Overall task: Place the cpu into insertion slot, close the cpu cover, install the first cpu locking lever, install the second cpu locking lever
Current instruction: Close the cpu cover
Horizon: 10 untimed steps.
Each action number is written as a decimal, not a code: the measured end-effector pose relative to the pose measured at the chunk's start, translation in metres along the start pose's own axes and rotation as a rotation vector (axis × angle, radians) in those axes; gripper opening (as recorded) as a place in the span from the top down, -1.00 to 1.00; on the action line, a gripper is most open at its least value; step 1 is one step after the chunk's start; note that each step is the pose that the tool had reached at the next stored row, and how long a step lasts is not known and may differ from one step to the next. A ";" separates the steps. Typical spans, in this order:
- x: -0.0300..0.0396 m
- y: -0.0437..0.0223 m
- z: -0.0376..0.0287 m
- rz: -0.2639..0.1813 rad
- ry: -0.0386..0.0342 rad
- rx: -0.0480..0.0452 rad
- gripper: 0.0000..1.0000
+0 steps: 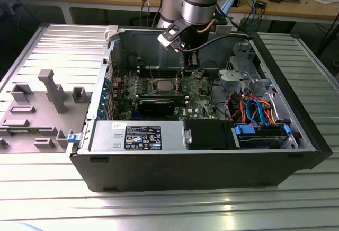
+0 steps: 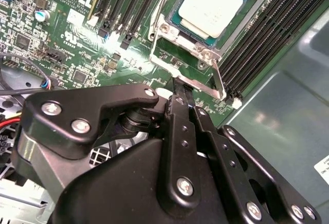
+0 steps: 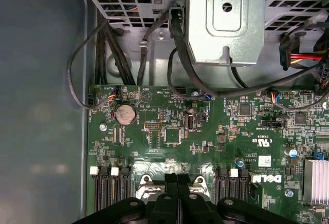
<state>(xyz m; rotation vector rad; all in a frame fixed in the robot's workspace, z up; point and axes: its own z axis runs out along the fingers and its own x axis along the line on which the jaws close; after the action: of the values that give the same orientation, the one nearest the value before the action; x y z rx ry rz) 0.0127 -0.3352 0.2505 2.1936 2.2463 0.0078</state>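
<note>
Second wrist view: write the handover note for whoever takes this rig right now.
Claw: shut, nothing seen in it, with its tips at the socket's edge, next to a wire locking lever.
Cpu: seated in the insertion slot on the motherboard.
Cpu cover: appears to lie down around the chip.
Done: cpu placed; cover looks closed.
Left: both locking levers. I cannot tell whether either one is latched.
</note>
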 end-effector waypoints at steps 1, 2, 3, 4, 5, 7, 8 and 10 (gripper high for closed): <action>0.0000 -0.0002 0.0000 0.000 0.0000 0.0000 0.79; 0.0000 -0.0004 0.0000 0.000 0.0001 0.0000 0.79; 0.0000 -0.0006 0.0000 0.000 0.0000 0.0000 0.79; 0.0000 -0.0009 0.0000 0.000 0.0000 0.0000 0.79; 0.0000 -0.0012 0.0000 0.000 0.0000 0.0000 0.79; 0.0000 -0.0018 0.0000 0.000 0.0000 0.0000 0.79; 0.0000 -0.0021 0.0000 0.000 0.0000 0.0000 0.79; 0.0001 -0.0028 0.0000 0.000 0.0000 0.0000 0.79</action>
<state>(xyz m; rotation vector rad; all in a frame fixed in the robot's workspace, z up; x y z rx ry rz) 0.0099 -0.3352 0.2505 2.1937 2.2462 0.0078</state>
